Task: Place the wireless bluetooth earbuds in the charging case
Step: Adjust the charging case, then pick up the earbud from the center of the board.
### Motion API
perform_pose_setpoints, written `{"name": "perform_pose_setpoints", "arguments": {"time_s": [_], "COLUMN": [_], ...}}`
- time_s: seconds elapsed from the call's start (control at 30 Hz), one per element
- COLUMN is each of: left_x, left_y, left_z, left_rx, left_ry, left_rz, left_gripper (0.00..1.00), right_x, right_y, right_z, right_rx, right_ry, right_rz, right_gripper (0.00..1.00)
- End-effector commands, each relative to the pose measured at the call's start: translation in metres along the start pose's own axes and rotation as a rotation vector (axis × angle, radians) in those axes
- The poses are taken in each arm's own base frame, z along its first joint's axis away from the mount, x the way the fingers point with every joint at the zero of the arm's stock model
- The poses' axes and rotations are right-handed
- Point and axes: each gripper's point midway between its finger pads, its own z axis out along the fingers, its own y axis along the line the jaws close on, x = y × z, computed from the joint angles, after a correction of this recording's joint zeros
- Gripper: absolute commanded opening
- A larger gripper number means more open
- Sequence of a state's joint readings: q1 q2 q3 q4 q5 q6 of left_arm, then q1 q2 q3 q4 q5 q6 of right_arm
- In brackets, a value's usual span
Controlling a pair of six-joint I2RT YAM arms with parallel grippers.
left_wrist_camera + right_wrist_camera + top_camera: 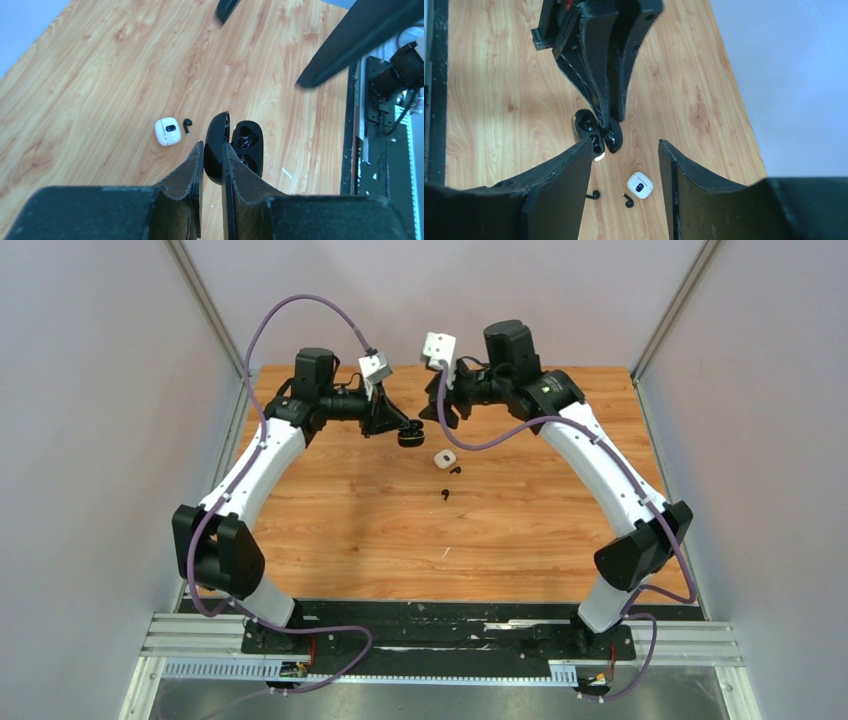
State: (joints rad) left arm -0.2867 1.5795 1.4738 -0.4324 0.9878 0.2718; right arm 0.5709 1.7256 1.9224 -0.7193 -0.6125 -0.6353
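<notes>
Left pincer point(212, 148): clamped on the lid of the open black case point(248, 141).
Right pincer point(624, 145): fingers wide apart, nothing between them, over the tabletop point(350, 530).
Black earbud point(187, 126): lay just beside the white case point(167, 131).
Second earbud point(444, 493): lay apart, nearer the bases.

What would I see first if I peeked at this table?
The left gripper pinches the lid of an open black case at the far middle of the wooden table. Just beside it lie a small white case and two tiny black earbuds, with the right gripper hanging open nearby.
</notes>
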Motion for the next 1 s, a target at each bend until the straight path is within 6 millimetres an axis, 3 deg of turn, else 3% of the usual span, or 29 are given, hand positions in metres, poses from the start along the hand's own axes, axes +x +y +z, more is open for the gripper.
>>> {"name": "perform_pose_setpoints", "arguments": {"time_s": [0.0,0.17,0.3,0.43,0.53,0.63,0.97], "left_x": [-0.027,-0.032,-0.027,-0.025,-0.023,-0.025,-0.022], "left_y": [0.002,0.006,0.006,-0.002,-0.005,-0.009,-0.011], "left_z": [-0.016,-0.034,-0.046,-0.052,-0.053,-0.057,-0.059], "left_rx": [-0.085,-0.181,-0.224,-0.239,-0.247,-0.259,-0.274], "left_ry": [-0.067,-0.092,-0.088,-0.1,-0.108,-0.118,-0.127], "left_rz": [0.137,0.178,0.144,0.105,0.084,0.066,0.036], "left_gripper": [0.0,0.0,0.0,0.0,0.0,0.0,0.0], "right_x": [-0.017,0.058,0.116,0.166,0.198,0.22,0.248], "right_y": [-0.003,0.008,0.003,0.006,0.016,0.015,0.052], "right_z": [-0.042,-0.041,-0.022,0.0,0.009,0.014,0.056], "right_rx": [0.008,-0.109,-0.066,-0.031,-0.067,-0.065,-0.134], "right_ry": [-0.102,-0.053,0.074,0.187,0.246,0.296,0.405], "right_rz": [0.164,0.363,0.441,0.563,0.479,0.476,0.575], "right_gripper": [0.52,0.44,0.29,0.38,0.36,0.36,0.35]}}
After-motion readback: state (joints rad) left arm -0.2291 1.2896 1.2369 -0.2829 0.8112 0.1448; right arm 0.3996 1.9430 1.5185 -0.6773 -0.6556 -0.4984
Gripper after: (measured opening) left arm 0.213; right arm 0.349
